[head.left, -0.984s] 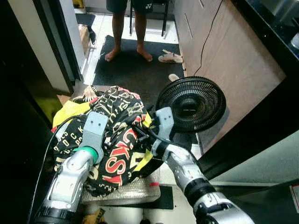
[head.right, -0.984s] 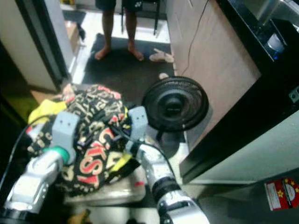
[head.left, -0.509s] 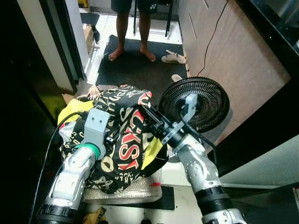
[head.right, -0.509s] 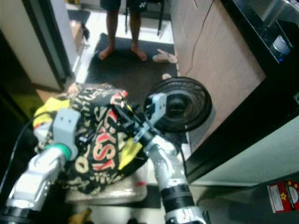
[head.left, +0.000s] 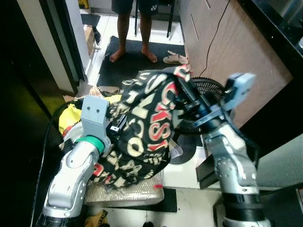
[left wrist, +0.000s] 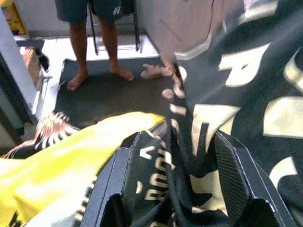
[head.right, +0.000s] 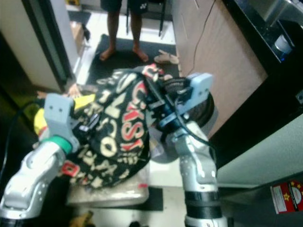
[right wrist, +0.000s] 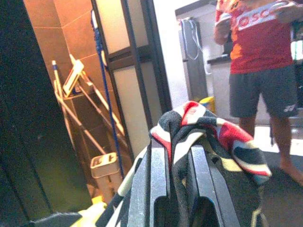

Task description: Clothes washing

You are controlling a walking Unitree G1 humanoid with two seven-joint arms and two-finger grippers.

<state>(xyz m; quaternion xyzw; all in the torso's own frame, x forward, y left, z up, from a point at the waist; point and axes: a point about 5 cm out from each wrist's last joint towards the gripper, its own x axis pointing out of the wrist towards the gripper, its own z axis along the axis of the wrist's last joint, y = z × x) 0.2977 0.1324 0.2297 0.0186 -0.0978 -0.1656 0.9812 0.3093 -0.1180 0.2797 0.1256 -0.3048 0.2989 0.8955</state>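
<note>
Garment [head.left: 147, 127] lettering (partly "CKS") unreadable.

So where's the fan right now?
The black fan stands on the floor at the robot's right, mostly hidden behind the lifted black printed garment and the right gripper.

Clothes pile [head.left: 71, 118] on bubble-wrapped stand [head.left: 128, 195]; black fan [head.left: 208, 90] on the floor [head.left: 182, 170].
</note>
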